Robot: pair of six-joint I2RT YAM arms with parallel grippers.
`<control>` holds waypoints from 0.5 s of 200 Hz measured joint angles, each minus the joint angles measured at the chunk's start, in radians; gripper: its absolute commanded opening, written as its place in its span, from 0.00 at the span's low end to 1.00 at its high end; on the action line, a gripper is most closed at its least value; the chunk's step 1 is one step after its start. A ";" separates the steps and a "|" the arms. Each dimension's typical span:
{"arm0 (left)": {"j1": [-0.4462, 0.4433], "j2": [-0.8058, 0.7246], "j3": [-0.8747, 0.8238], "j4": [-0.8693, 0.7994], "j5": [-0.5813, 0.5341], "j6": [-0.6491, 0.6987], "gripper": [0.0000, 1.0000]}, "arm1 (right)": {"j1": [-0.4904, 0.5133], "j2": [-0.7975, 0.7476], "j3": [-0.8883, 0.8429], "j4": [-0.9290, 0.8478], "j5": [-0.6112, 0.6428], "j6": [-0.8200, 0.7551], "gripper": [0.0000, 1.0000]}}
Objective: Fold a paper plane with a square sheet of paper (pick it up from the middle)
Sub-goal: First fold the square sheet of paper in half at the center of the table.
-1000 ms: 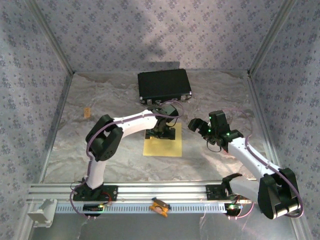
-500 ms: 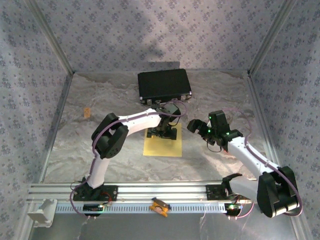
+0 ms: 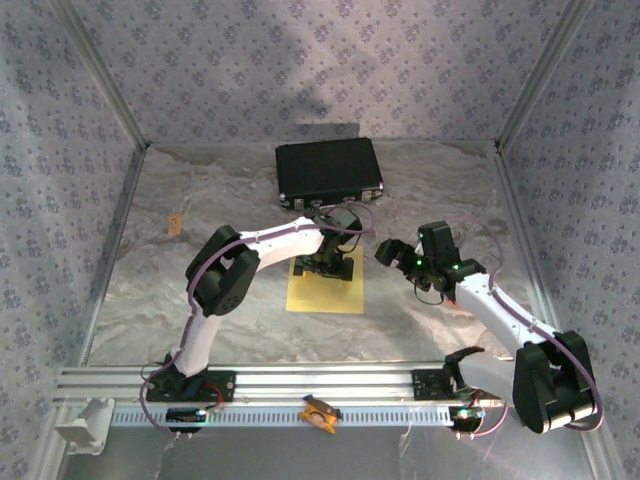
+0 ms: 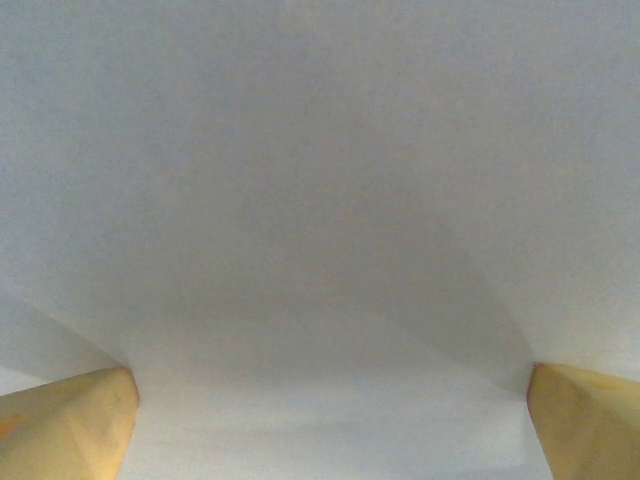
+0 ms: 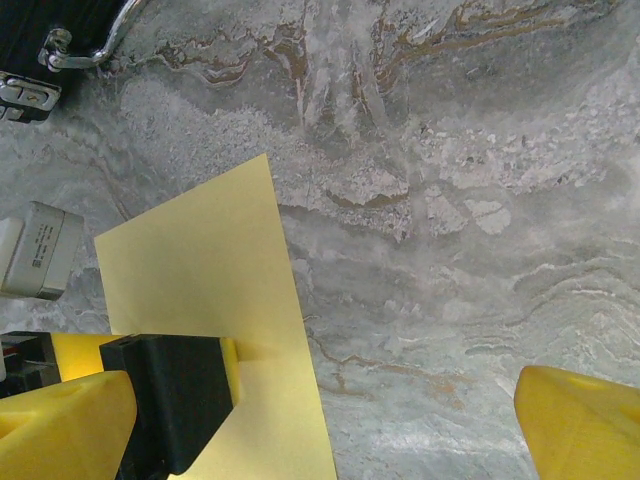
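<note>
Now the thin yellow square sheet of paper (image 3: 325, 292) lies flat mid-way on the grey marbled table (image 3: 200, 290), the left gripper (image 3: 328, 265) spread wide low over it, likely to pinch its centre, while the right gripper (image 3: 388, 250) waits released beside its right edge

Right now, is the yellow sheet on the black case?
No, the square sheet of paper lies on the table, apart from the black case.
</note>
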State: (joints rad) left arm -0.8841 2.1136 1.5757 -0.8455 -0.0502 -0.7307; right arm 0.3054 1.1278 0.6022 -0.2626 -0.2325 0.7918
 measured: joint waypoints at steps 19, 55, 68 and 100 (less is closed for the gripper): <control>0.000 0.000 -0.003 0.003 0.000 0.000 1.00 | 0.000 0.001 0.000 0.000 0.000 0.000 0.99; 0.000 0.000 -0.008 0.008 0.000 -0.002 0.98 | 0.000 0.001 0.000 0.000 0.000 0.000 0.99; 0.000 0.000 -0.008 0.008 0.000 -0.003 0.98 | 0.000 0.001 0.000 0.000 0.000 0.000 0.99; 0.000 0.000 -0.008 0.008 0.000 -0.004 0.97 | 0.000 0.001 0.000 0.000 0.000 0.000 0.99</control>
State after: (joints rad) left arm -0.8837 2.1132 1.5681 -0.8379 -0.0502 -0.7345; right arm 0.3050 1.1286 0.6022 -0.2626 -0.2325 0.7918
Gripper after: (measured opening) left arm 0.974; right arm 0.990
